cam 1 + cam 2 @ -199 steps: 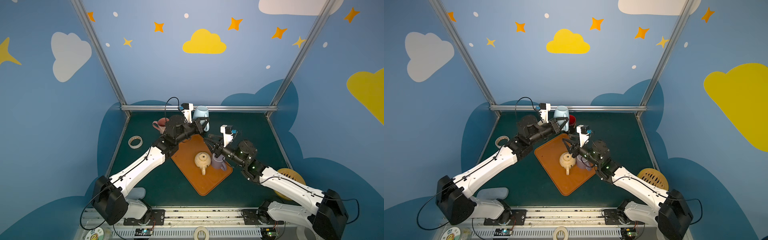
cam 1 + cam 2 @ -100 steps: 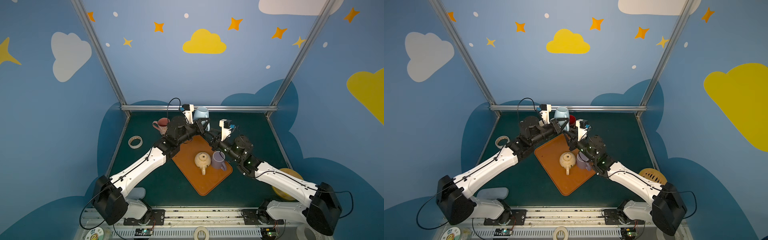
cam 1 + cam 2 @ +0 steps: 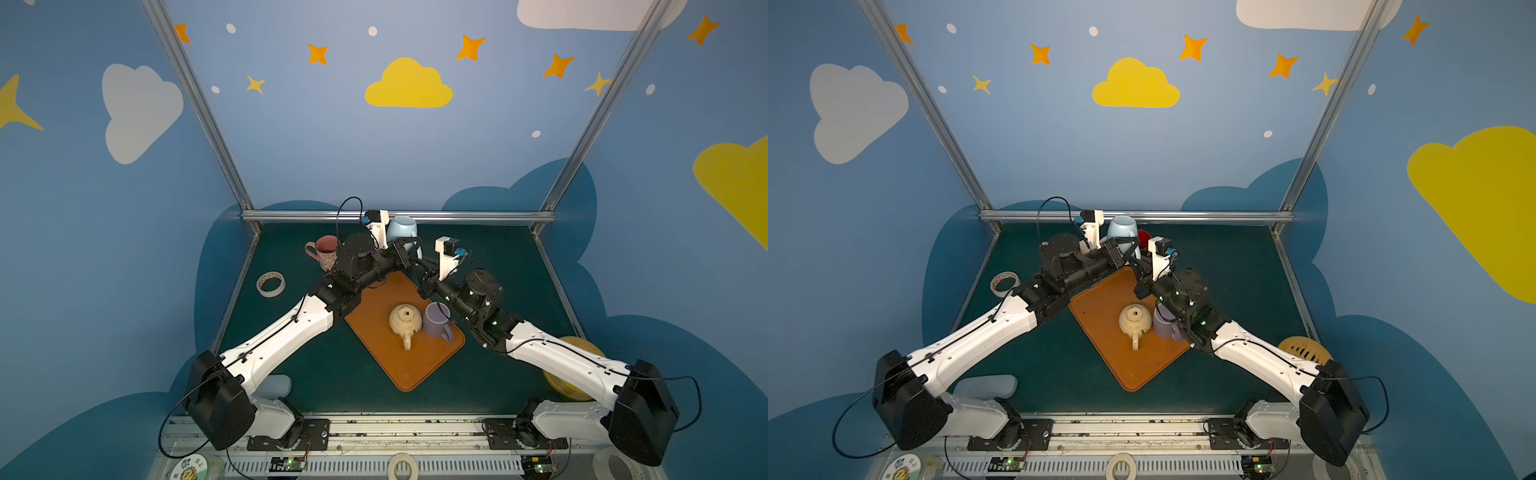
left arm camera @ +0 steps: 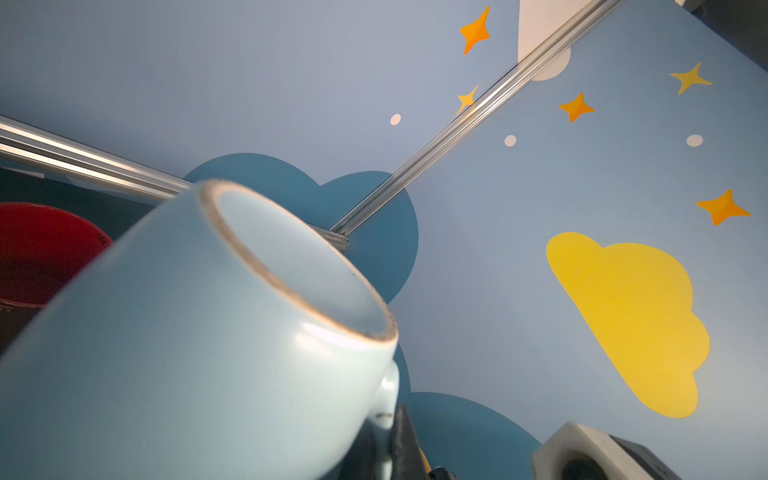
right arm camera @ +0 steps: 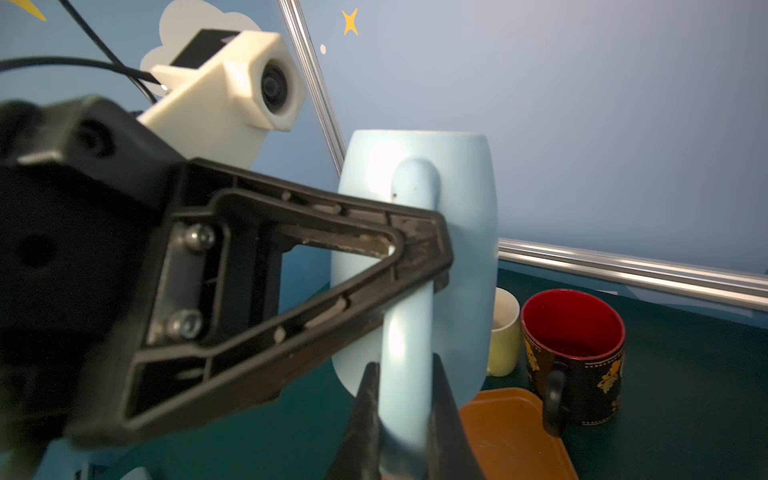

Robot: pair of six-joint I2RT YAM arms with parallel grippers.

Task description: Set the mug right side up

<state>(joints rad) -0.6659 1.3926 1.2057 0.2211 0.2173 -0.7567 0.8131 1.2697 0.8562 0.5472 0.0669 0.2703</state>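
Left gripper (image 5: 432, 266) and right gripper (image 5: 403, 365) both pinched the handle (image 5: 409, 324) of the upturned blue mug (image 5: 465, 232). Moving out of step could wrench it free.

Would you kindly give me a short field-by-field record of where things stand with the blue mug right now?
Mug: light blue mug, base up, mouth down
Left arm: left gripper shut on the mug's handle
Right arm: right gripper shut on the same handle, nearer the mouth
Nearby: orange tray carrying a purple mug; black-and-red mug standing upright
Status: mug not yet right side up
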